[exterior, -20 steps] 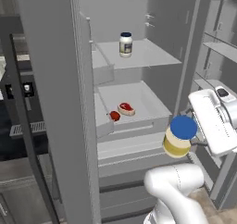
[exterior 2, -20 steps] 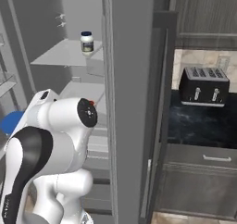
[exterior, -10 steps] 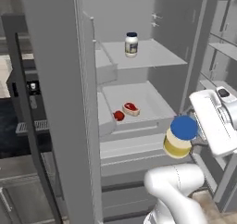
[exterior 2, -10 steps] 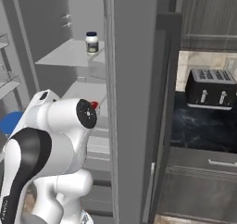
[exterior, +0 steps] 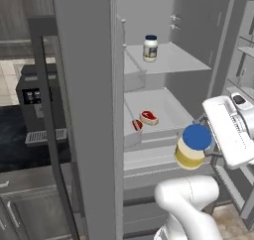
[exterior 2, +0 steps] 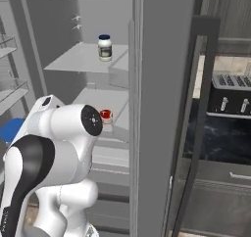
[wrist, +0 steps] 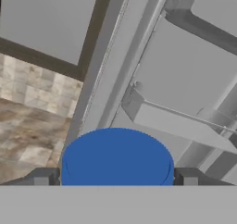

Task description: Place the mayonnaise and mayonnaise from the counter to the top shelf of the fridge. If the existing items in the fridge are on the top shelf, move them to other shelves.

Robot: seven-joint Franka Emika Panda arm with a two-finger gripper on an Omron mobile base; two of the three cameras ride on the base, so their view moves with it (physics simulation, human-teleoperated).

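Note:
My gripper (exterior: 198, 147) is shut on the wider pale-yellow mayonnaise jar (exterior: 191, 152), which hangs in front of the open fridge at the height of a lower shelf. In the hand view its blue lid (wrist: 118, 156) sits between the two fingertips (wrist: 41, 177). The slimmer white mayonnaise jar (exterior: 150, 48) (exterior 2: 104, 47) with a navy lid stands on the top shelf (exterior: 176, 60) (exterior 2: 73, 62). The steak (exterior: 148, 117) and the round red vegetable (exterior: 137, 125) (exterior 2: 105, 115) lie on the shelf below it.
The thick grey fridge door (exterior: 84, 110) (exterior 2: 164, 84) stands open beside the shelves. Door racks (exterior: 243, 45) line the right side in the left base view. A toaster (exterior 2: 231, 94) sits on the black counter (exterior 2: 220, 133) beyond the door.
The whole picture has shifted sideways, so the base has driven along the fridge front. The blue-lidded jar stays in the gripper at the same spot in view.

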